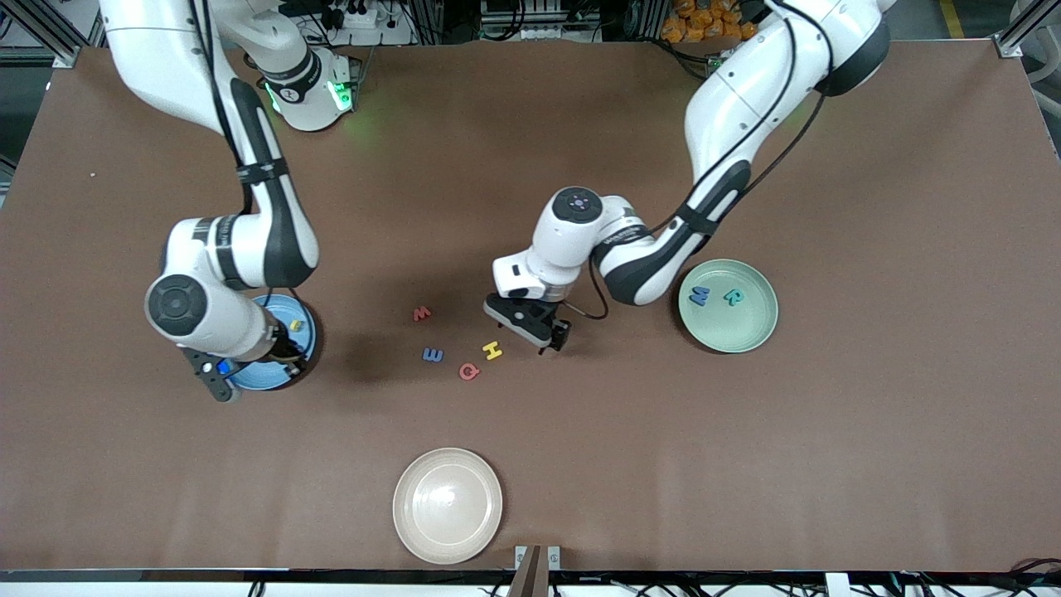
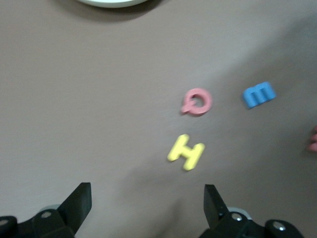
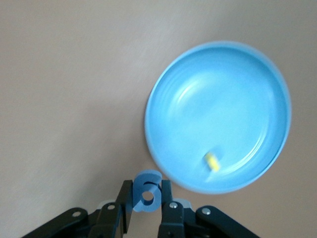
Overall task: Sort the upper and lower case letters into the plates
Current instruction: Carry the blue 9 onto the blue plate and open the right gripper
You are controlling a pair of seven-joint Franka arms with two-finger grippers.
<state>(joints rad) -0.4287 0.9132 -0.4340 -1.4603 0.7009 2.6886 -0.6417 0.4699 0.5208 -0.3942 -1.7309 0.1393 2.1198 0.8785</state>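
My right gripper (image 1: pixel 217 375) is shut on a small blue letter (image 3: pixel 147 192) and holds it over the rim of the sky-blue plate (image 1: pixel 264 377), which also shows in the right wrist view (image 3: pixel 163 89). A tiny yellow letter (image 3: pixel 212 161) lies in that plate. My left gripper (image 1: pixel 551 336) is open and empty just above the table beside a yellow H (image 2: pixel 186 151). A red Q (image 2: pixel 197 101), a blue letter (image 2: pixel 258 94) and a red w (image 1: pixel 422 313) lie near the H. The mint-green plate (image 1: pixel 729 332) holds a blue M (image 1: pixel 700 295) and a teal R (image 1: pixel 733 296).
A cream-beige plate (image 1: pixel 448 505) sits near the table edge closest to the front camera, with nothing in it. The brown table (image 1: pixel 746 456) stretches wide around the plates.
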